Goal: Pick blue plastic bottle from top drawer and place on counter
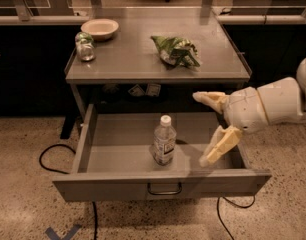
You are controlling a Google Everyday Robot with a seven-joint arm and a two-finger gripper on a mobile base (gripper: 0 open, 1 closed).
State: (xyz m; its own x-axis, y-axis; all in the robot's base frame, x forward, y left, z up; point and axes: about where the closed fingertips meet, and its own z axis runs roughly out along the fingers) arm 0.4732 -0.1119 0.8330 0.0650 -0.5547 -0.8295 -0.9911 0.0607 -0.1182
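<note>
My gripper [209, 129] hangs at the right of the frame, over the right part of the top drawer [118, 151], fingers spread wide and holding nothing. The blue plastic bottle [164, 141] stands upright mid-drawer, long axis vertical, near my fingertips and directly left of them. The counter [133, 59] sits above, in the upper middle of the frame

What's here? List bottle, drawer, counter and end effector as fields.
bottle: small clear plastic bottle with white cap, upright in drawer
drawer: wide grey metal top drawer, pulled open
counter: flat grey metal counter holding pale bowl, small jar, green crumpled bag
end effector: cream two-finger end effector, open, right of bottle, not touching
</note>
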